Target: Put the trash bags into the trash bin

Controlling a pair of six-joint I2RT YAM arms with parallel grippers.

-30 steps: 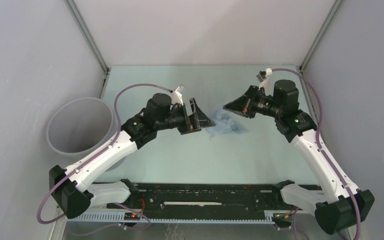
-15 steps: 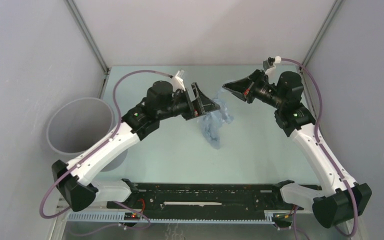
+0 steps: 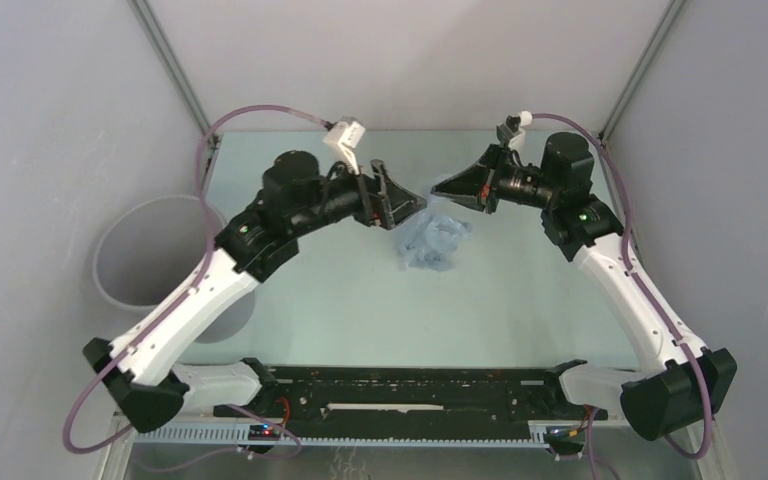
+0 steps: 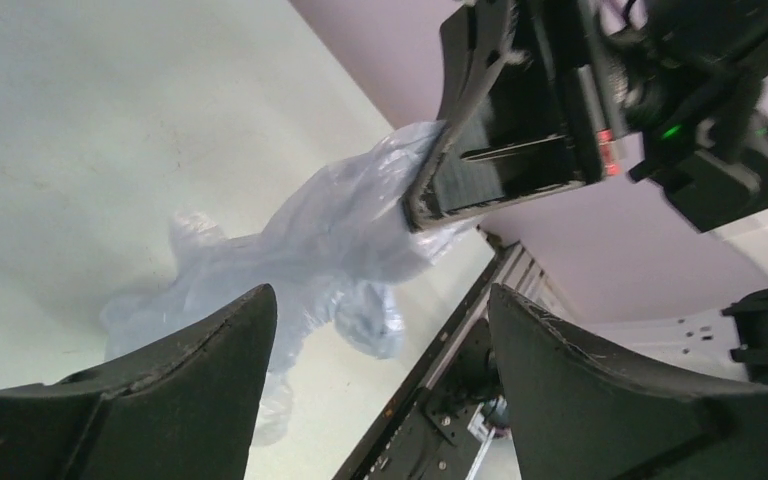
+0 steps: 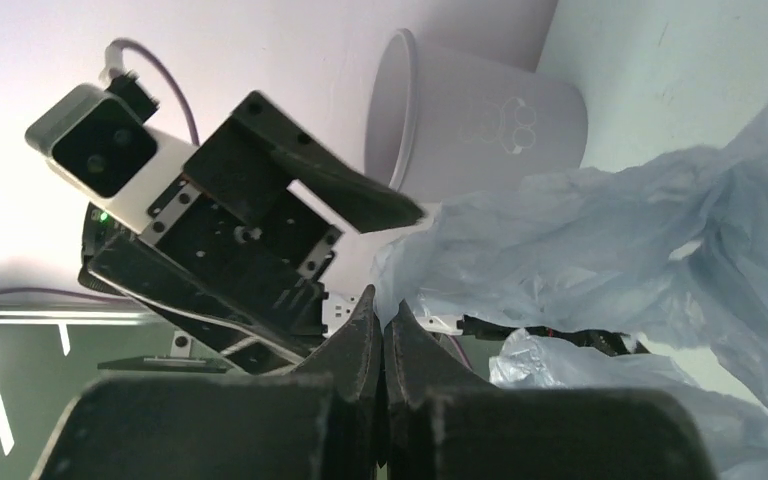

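Right gripper (image 3: 446, 190) has the trash bag (image 3: 430, 238)! Its fingers are pressed hard together, and from the left wrist camera the pale-blue film runs straight out of that pinch and hangs in crumpled, see-through folds over the table (image 3: 360, 290). The right wrist's own view is less help. The closed fingers cover the bite itself, so I'd call it a hold on an upper fold of the film, though the exact spot stays hidden.

Now the left gripper (image 3: 405, 203): jaws spread wide, nothing caught between them. It points across at the right gripper, the two tips near each other, with the bag dangling just beyond and below its open fingers.

Over to the trash bin (image 3: 110, 245), round and grey. It stands upright at the table's left edge, mouth open to the top camera, and the right wrist view shows a faint white mark on its side. The bag is well apart from the bin, off to the bin's right and a little farther from the arm bases than the bin is. None of the film is over the rim or inside.

Both grippers hang out on that same right-hand side of the bin, the left one the nearer of the pair. In the top view, the left arm's white forearm crosses just beside the bin's near-right rim.
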